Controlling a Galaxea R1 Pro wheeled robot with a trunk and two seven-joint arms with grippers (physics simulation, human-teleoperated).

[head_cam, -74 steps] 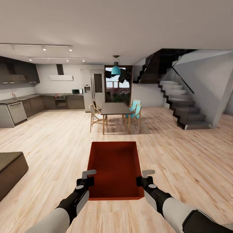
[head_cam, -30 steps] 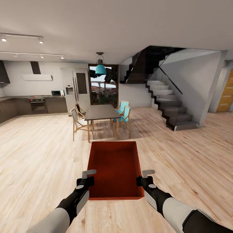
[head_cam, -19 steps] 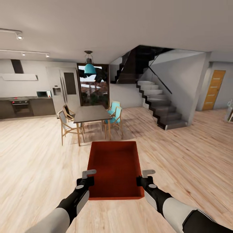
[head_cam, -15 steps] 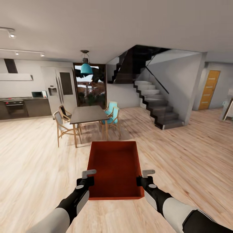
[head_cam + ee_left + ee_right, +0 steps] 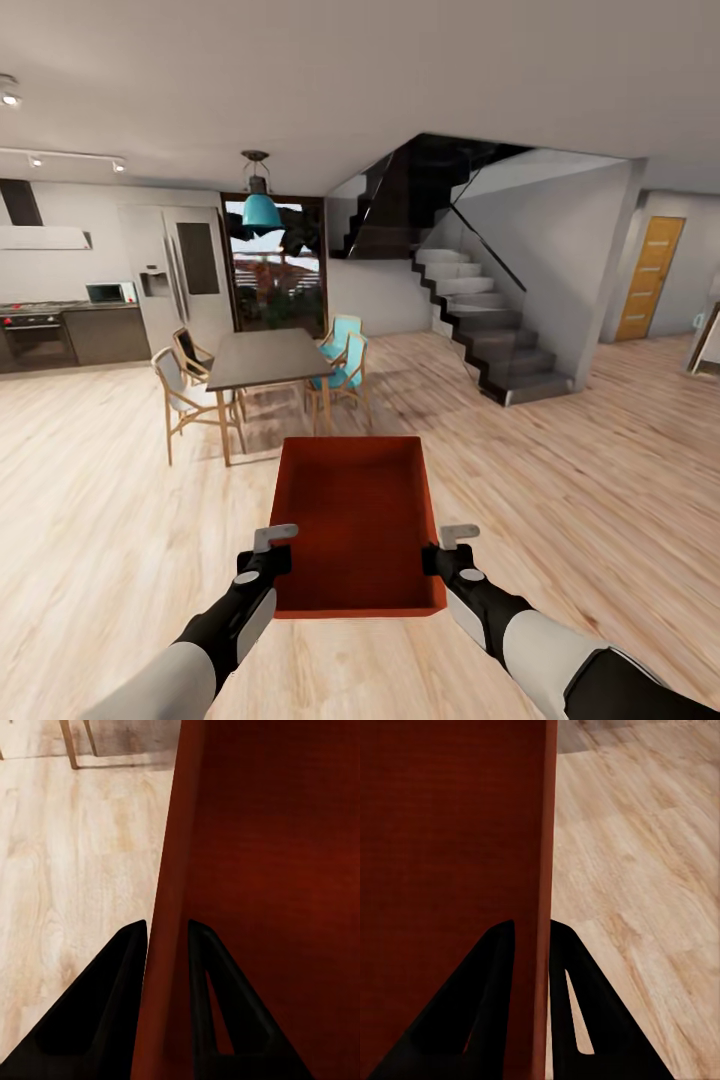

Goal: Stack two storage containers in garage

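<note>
Over the light wood-plank floor (image 5: 120, 520) of an open room, one orange-red storage container (image 5: 355, 520) is held level between both arms, open side up, just ahead of the trunk. Left hand (image 5: 272, 548) pinches the container's left wall; in the left wrist view one finger (image 5: 112, 997) sits outside the wall, the other inside. Right hand (image 5: 447, 545) pinches the right wall the same way, one finger (image 5: 484, 997) inside the bin and the other outside it. Container interior empty. Beyond it: dining table (image 5: 268, 358) with wooden and teal chairs (image 5: 345, 355), teal pendant lamp (image 5: 261, 209), dark staircase (image 5: 490, 325), orange door (image 5: 650, 277) far right, kitchen units (image 5: 60, 335) far left.
</note>
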